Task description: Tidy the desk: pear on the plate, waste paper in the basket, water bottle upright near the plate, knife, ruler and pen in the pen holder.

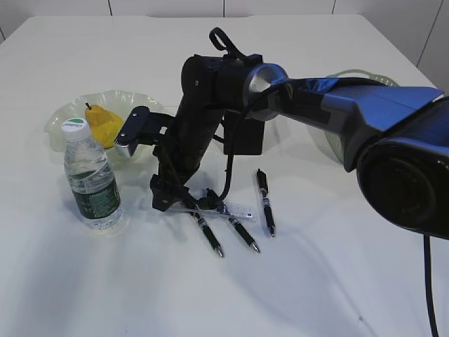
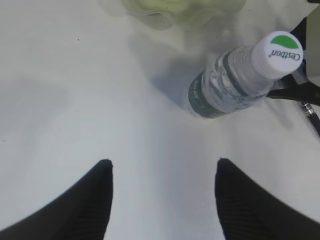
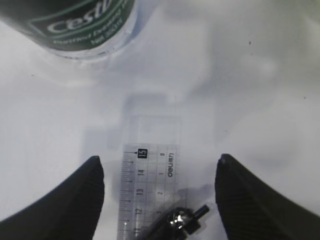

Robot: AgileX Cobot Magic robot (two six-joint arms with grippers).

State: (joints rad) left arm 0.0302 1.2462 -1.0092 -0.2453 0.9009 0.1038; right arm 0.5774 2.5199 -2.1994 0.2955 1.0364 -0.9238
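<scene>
A white desk (image 1: 84, 295) seen at a slant. The pear (image 1: 104, 126) lies in the wavy green plate (image 1: 64, 116) at the far left. Just in front stands the water bottle (image 1: 91, 175), upright, white cap on. The right gripper (image 3: 159, 187) hangs low over the clear ruler (image 3: 149, 186), fingers (image 3: 75, 197) spread wide either side of it, gripping nothing. A pen tip (image 3: 180, 220) overlaps the ruler. Three black pens (image 1: 265, 202) lie nearby. The left gripper (image 2: 162, 195) hovers wide and empty near the bottle. A dark box behind the arm may be the pen holder (image 1: 247, 139)

Pale panelled wall (image 1: 168, 7) behind
</scene>
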